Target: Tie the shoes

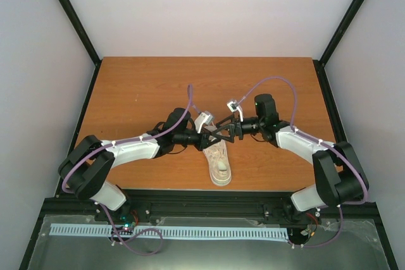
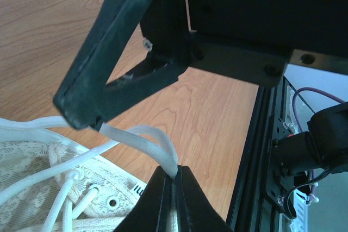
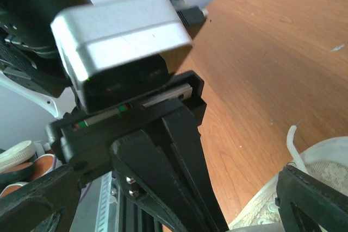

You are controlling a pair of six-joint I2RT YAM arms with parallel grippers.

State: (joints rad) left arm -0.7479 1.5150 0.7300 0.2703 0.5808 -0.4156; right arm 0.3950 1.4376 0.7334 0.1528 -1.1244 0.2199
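From above, I see the shoe point(image 1: 221, 164) lying on the worktop point(image 1: 139, 86) near the front edge. The left end effector point(image 1: 212, 138) and the right end effector point(image 1: 223, 132) meet over it. In the left wrist view, the left end effector is closed on a white lace point(image 2: 142, 136). In the right wrist view, the right end effector is wide open.

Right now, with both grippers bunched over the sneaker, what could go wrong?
The left gripper pinches a white lace loop only at its fingertips, so a pull may slip it free. The right gripper, open, straddles the left one closely; closing or moving could knock them together. The lace also passes a right fingertip and might snag.
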